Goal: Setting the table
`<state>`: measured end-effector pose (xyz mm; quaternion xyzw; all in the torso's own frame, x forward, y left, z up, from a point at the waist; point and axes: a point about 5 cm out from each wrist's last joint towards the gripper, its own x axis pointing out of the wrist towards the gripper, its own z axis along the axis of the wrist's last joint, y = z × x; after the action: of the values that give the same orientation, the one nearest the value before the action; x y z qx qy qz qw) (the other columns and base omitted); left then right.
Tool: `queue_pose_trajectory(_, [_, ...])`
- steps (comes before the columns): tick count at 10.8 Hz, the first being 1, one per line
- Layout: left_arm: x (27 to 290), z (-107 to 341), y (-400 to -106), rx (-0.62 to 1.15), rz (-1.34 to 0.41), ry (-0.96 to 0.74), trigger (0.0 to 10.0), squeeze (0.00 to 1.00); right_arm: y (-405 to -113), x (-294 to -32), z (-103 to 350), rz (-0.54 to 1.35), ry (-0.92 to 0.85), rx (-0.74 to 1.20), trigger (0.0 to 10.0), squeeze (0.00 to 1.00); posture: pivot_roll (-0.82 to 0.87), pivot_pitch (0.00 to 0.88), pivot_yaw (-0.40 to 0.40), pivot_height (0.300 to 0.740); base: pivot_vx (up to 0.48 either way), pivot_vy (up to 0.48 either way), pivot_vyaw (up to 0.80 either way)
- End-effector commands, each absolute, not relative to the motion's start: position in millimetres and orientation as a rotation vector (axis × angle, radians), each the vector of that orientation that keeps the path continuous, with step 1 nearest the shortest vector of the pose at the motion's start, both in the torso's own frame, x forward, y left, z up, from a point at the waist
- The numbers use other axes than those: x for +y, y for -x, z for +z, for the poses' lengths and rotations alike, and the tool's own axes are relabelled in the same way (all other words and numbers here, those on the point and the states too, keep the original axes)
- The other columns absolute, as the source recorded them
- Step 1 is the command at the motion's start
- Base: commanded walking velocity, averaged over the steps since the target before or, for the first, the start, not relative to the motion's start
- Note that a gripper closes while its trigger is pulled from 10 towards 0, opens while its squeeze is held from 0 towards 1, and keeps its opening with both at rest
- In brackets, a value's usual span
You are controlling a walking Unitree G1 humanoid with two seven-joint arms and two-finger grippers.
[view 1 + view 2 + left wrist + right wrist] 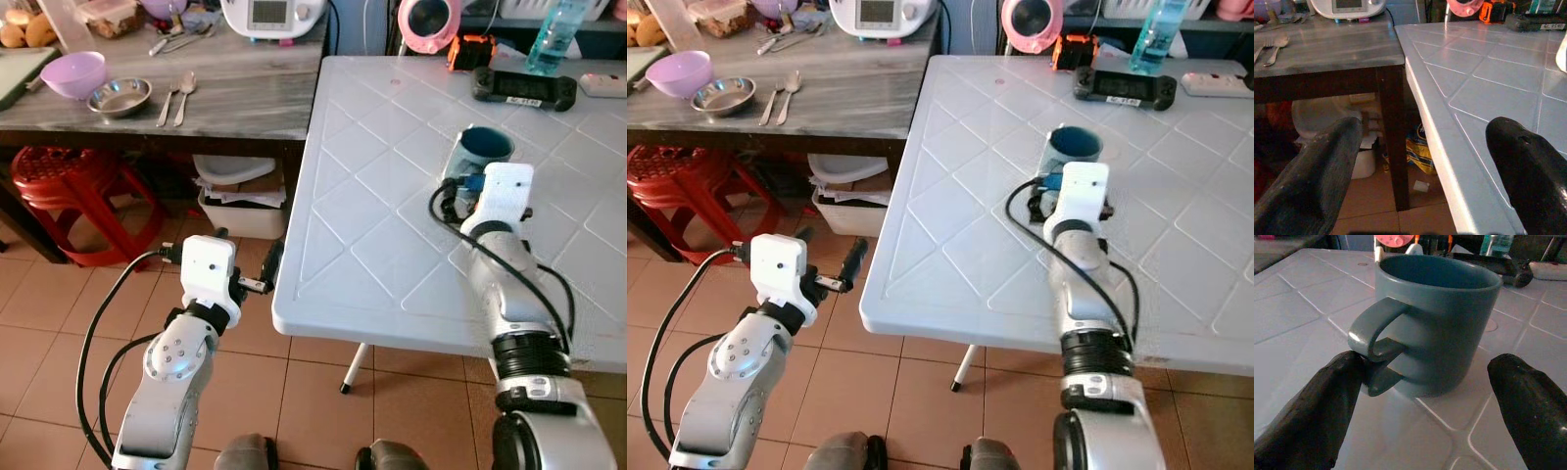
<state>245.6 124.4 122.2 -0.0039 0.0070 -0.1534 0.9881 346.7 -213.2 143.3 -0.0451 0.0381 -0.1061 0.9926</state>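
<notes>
We see the blue mug (1442, 323) upright on the white desk (372, 255), handle at 9 o'clock from our right pincer (1425, 396), whose 2 fingers gape around it. Left pincer (1425, 171) gapes empty beside the desk's edge.

The right claw (1420, 406) straddles the blue mug (1444, 323); wide bare white bench (372, 235) lies around, with clutter seemingly only along its far edge.

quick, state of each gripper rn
Left gripper: open, holding nothing, at the edge of the white table.
Right gripper: open, fingers either side of the blue mug, not closed on it.
</notes>
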Motion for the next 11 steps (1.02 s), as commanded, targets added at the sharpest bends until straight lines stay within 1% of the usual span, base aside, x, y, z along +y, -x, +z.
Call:
queue_pose_trajectory(1, [125.9,126.7,-245.6,0.002,-0.307,0.001,10.0,0.0,-345.6,-216.5,148.4,-0.224,0.082,0.054,10.0,0.0,0.07,0.077,0.07,0.74,0.0,0.0,0.0])
queue_pose_trajectory(4, [125.6,126.8,-247.4,-0.001,-0.307,0.001,10.0,0.0,-323.7,-231.2,138.1,-0.28,0.097,0.08,10.0,0.0,0.06,0.072,0.069,0.74,0.0,0.0,0.0])
queue_pose_trajectory(6, [125.9,127.1,-249.1,-0.003,-0.307,0.0,10.0,0.0,-314.8,-234.1,133.7,-0.288,0.098,0.096,10.0,0.0,0.05,0.071,0.073,0.74,0.0,0.0,0.0])
queue_pose_trajectory(7, [125.8,127.1,-249.5,-0.003,-0.308,-0.001,10.0,0.0,-315.5,-232.2,133.4,-0.282,0.094,0.098,10.0,0.0,0.05,0.069,0.075,0.74,0.0,0.0,0.0])
queue_pose_trajectory(8, [125.6,126.9,-250.7,-0.001,-0.309,-0.005,10.0,0.0,-321.3,-223.7,136.0,-0.254,0.079,0.093,10.0,0.0,0.05,0.067,0.076,0.74,0.0,0.0,0.0])
queue_pose_trajectory(11, [125.6,126.4,-251.2,0.002,-0.302,-0.009,10.0,0.0,-334.6,-214.2,141.2,-0.192,0.073,0.095,10.0,0.0,0.06,0.07,0.072,0.74,0.0,0.0,0.0])
